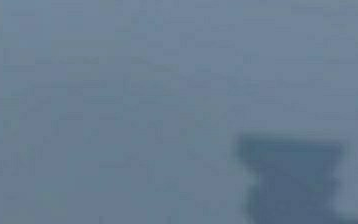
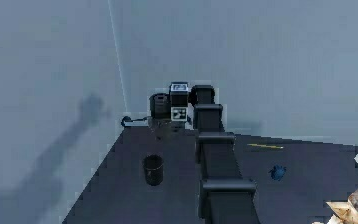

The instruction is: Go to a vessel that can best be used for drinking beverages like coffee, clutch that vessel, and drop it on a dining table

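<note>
Cup: small dark cylinder. Stands upright on a dark tabletop, toward the arm side view's lower middle. Sits at 9 o'clock of the arm, near the dark square bar but apart from it. Lies at 5 o'clock of the gripper, apart from the fingers.

Position of the gripper: near the tabletop's far corner, at 9 o'clock of the two white marker squares. Opening of the claw: cannot tell. Contents of the claw: cannot tell, as the far end is too small to make out against the table edge and the wall behind.

Other items on the tabletop: small blue object at 3 o'clock of the arm; thin yellow stick at 11 o'clock of the blue object, apart from it. Tan and grey shape at the arm side view's 4 o'clock corner, not identifiable.

Ahead in the forward view: plain blue-grey wall.
</note>
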Controlling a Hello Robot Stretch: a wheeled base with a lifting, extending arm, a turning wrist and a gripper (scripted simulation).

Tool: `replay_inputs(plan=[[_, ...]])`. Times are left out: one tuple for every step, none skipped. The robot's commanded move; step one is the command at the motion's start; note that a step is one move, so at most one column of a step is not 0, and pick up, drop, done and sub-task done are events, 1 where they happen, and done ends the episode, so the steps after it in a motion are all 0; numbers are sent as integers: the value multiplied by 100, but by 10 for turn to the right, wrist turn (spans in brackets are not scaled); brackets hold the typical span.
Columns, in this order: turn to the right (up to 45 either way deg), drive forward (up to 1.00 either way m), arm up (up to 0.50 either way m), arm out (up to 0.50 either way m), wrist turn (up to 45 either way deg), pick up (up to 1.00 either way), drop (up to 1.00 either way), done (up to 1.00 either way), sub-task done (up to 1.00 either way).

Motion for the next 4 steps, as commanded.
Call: replay_inputs(plan=[[0,0,-30,0,0,0,0,0,0],[0,0,0,0,0,100,0,0,0],[0,0,10,0,0,0,0,0,0],[0,0,24,0,0,0,0,0,0]])
